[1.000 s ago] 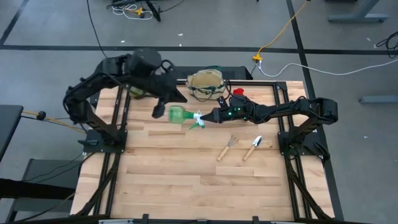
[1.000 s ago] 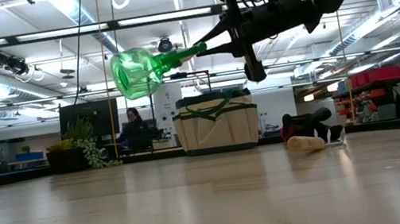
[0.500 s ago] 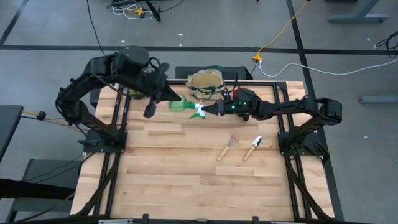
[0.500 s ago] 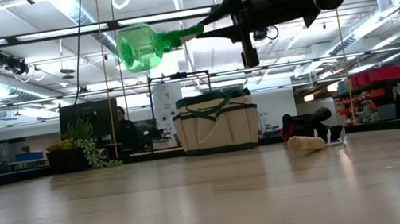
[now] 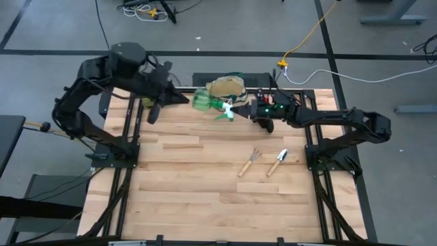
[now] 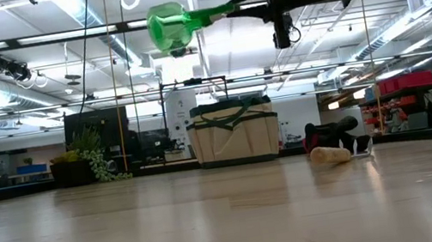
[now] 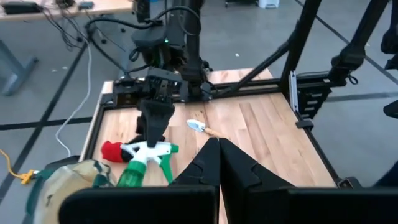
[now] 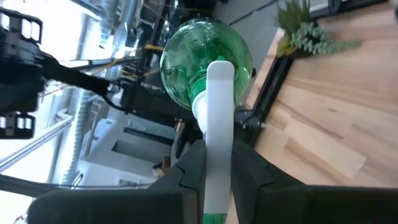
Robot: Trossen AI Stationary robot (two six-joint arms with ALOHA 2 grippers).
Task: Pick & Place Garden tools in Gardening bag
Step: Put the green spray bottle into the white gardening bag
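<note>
Counter carries the gardening bag at its far edge, mouth up, and the right arm reaches in from the right side with the green spray bottle well up in the air. Right claw is clamped on the bottle's white trigger head, fingers pinching the neck from both sides. Bottle's long axis runs roughly level, round body leading away from the claw toward the left arm, so the body hangs just beside the bag's near-left rim, not over the mouth yet. My read: the bag lies just behind the bottle, so the next move is a short carry toward the far edge, then tip or lower it in. Left claw is pressed together, empty, hovering near the far-left corner, closer to the bottle body than to the bag, not involved. Glove lies beside the bag; hand rake and trowel lie side by side mid-counter on the right, well apart from both claws.
</note>
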